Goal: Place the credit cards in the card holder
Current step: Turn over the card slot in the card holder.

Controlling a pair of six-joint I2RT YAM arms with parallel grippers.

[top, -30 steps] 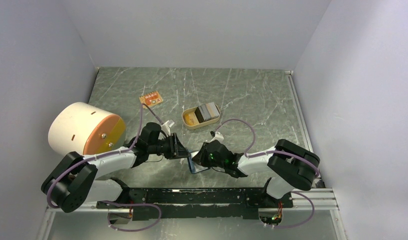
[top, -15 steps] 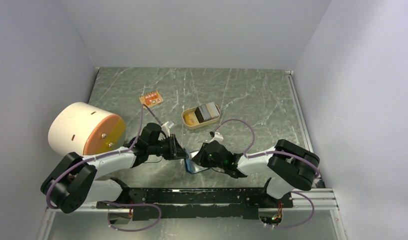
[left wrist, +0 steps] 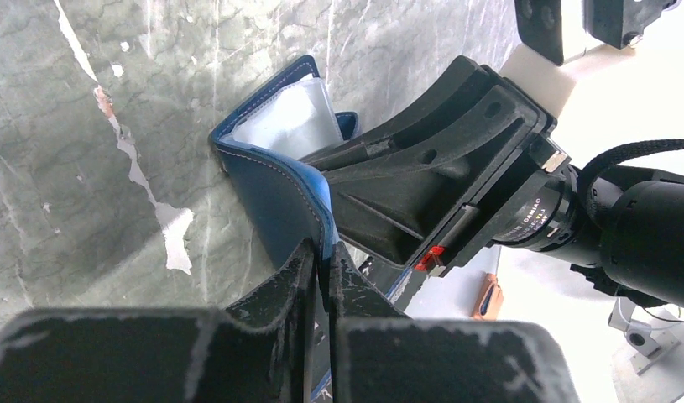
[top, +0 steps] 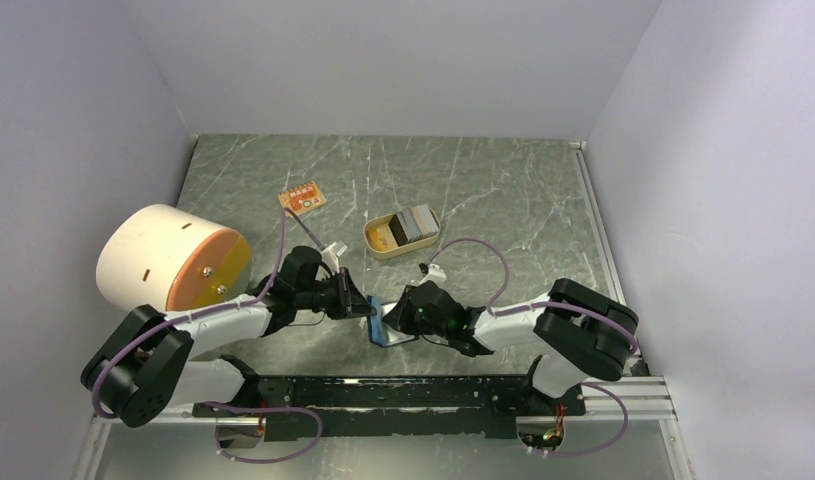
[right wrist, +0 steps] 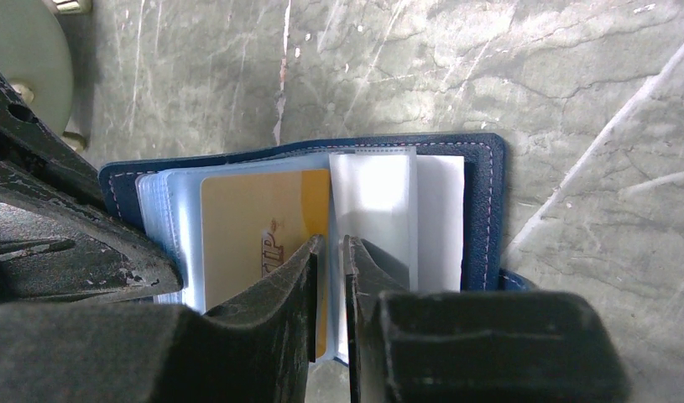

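Green marble tabletop (top: 503, 200), pale walls on three sides. Far left: white drum with an orange end face (top: 173, 258), lying on its side. Small orange board (top: 301, 199) sits further back, apart from everything else. Left gripper (left wrist: 321, 252) is clamped tight on the navy cover edge of the card holder (top: 388, 328), and that flap stands up off the table. Card holder lies open at near centre, between the two grippers, with clear sleeves fanned out and a yellow card (right wrist: 254, 243) in one sleeve. Right gripper (right wrist: 330, 252): fingers nearly together, apparently pinching a clear sleeve page, though they hide the contact itself. Credit cards (top: 416, 222) are stacked in the tan oval tray (top: 381, 237), behind the card holder and well apart from it.
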